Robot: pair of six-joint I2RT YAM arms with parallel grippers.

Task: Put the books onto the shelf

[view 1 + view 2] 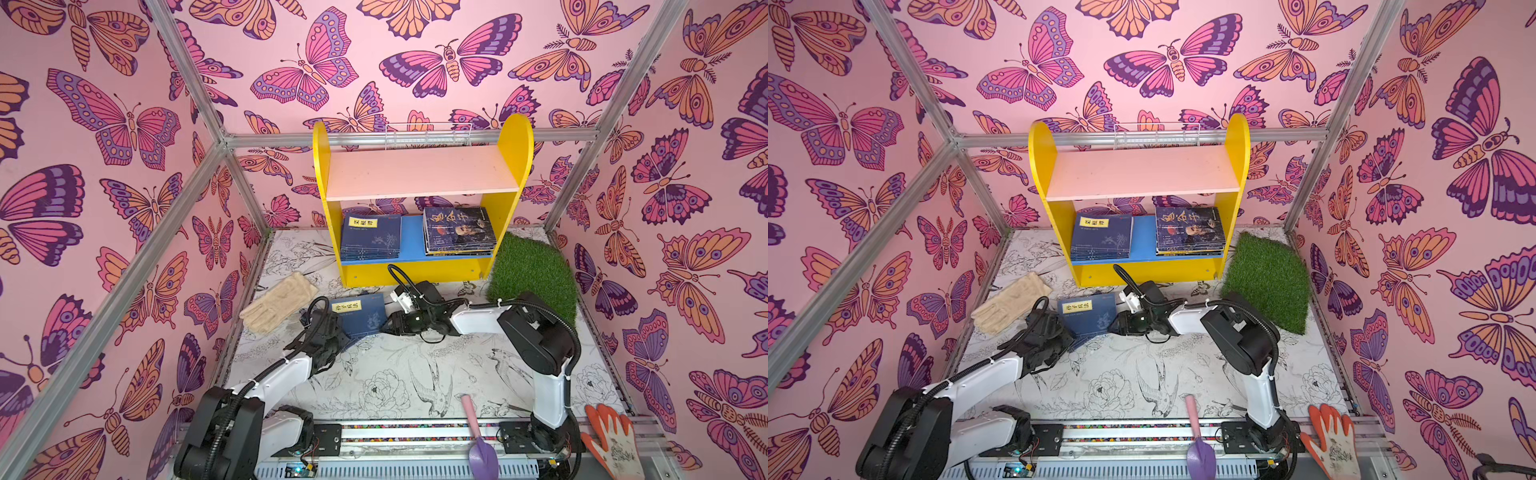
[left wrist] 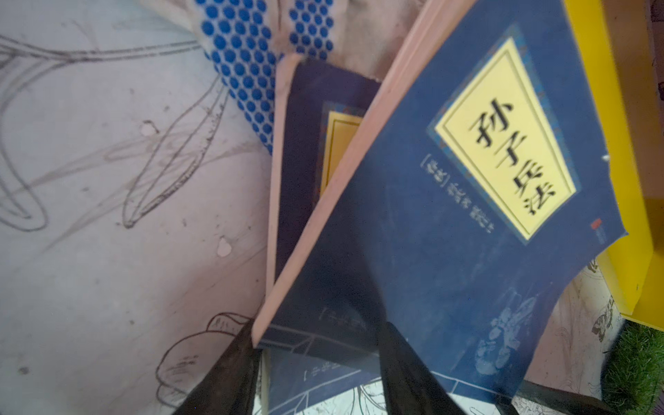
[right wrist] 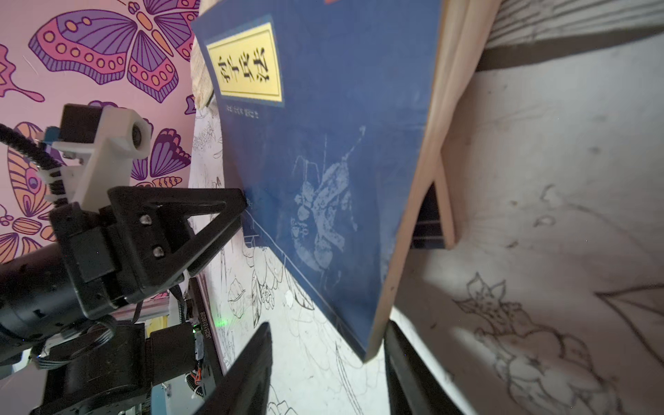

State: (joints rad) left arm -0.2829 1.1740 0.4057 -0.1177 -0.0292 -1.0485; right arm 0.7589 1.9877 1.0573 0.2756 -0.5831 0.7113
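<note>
A navy book with a yellow title label (image 1: 360,313) (image 1: 1090,313) sits tilted on the table in front of the shelf (image 1: 515,145), one side raised. A second navy book (image 2: 305,143) lies under it. My left gripper (image 1: 337,332) (image 2: 318,330) is open, its jaws straddling the near corner of the tilted book. My right gripper (image 1: 384,326) (image 3: 328,327) is open at the opposite corner, which sits close to one finger (image 3: 413,370). On the shelf's blue lower board lie two stacks of books, a navy one (image 1: 371,237) and one with a dark portrait cover (image 1: 459,230). The pink upper board is bare.
A beige glove (image 1: 276,307) lies left of the books, touching them. A green turf mat (image 1: 532,274) lies right of the shelf. A pink-handled purple trowel (image 1: 478,432) and an orange-and-white glove (image 1: 611,440) are at the front edge. A white wire basket (image 1: 428,133) stands behind the shelf.
</note>
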